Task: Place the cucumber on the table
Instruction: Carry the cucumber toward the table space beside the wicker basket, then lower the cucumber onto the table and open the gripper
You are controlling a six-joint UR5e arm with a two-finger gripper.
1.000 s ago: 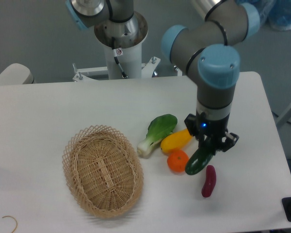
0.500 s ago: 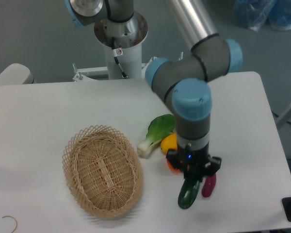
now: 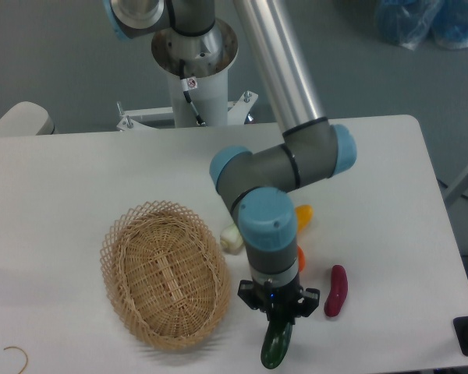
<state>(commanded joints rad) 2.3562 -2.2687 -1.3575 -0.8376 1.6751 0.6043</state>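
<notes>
Claw (image 3: pixel 278 310) gripping cucumber (image 3: pixel 278 347), basket (image 3: pixel 165 274) left, purple piece (image 3: pixel 335 291) right

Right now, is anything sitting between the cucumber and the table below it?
Nothing visible. The gripper holds the cucumber over bare table near the front edge, between the basket and the purple vegetable, apart from both.

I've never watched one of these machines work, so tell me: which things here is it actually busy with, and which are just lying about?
Part of the job:
- cucumber, held in the tool
- table, where it goes

Just lying about:
- wicker basket
- purple-red vegetable
- yellow piece, orange and bok choy, mostly hidden behind the arm
</notes>
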